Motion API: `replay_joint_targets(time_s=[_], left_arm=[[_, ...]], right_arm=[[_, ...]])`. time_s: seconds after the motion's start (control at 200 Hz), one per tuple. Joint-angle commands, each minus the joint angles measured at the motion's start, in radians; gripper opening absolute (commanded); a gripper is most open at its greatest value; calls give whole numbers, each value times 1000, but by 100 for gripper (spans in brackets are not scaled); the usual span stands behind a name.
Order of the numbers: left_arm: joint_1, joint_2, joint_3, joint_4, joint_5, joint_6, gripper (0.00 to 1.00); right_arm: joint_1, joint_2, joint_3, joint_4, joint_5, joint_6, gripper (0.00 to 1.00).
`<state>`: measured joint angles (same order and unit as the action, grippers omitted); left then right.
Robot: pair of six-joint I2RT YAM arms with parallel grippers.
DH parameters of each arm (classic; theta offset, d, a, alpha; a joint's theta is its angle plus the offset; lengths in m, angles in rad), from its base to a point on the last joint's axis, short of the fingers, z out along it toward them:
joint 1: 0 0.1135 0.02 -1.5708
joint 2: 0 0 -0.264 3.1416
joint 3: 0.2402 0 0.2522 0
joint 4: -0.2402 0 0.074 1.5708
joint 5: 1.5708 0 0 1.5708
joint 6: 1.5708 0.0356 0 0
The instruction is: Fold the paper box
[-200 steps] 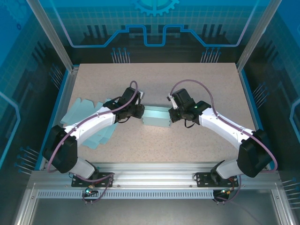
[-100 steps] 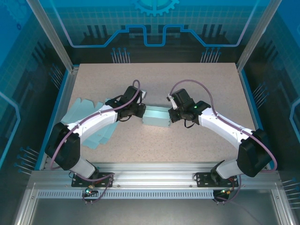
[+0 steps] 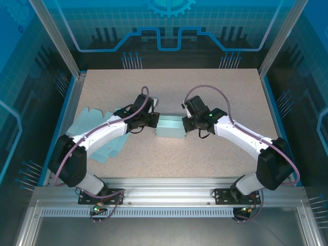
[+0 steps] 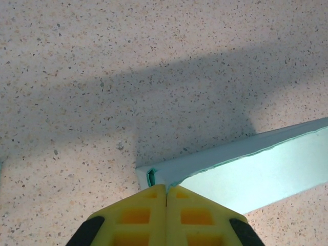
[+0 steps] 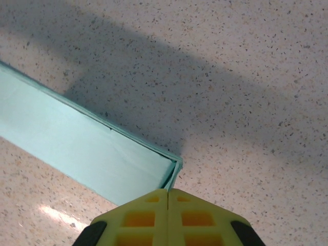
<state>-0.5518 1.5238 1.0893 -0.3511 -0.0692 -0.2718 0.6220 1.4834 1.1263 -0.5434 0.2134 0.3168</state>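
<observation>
Speckled tabletop (image 3: 205,92), pale teal paper box (image 3: 170,128), long, rectangular

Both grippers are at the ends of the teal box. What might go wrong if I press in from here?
1. The left gripper is shut with its tips at the paper box's end corner; pushing may crumple that thin wall.
2. The right gripper sits shut at the opposite corner; uneven pressure could skew or slide the box on the table.
3. The flat blanks lie under the left arm; a low sweep might drag them.
</observation>
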Motion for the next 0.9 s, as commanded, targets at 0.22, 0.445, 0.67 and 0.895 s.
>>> replay_joint_targets(time_s=[0.22,0.445,0.67,0.895], left_arm=[[-54,-9,-35,64,49,-65,0],[-59,-7,-46,76,46,-78,0],[-59,-13,-59,70,28,-87,0],[-59,-20,-98,87,15,-95,0]], right_arm=[[36,49,42,83,-122,111,0],[42,72,48,64,-101,100,0],[42,58,3,59,-79,74,0],[42,54,-52,82,-89,65,0]])
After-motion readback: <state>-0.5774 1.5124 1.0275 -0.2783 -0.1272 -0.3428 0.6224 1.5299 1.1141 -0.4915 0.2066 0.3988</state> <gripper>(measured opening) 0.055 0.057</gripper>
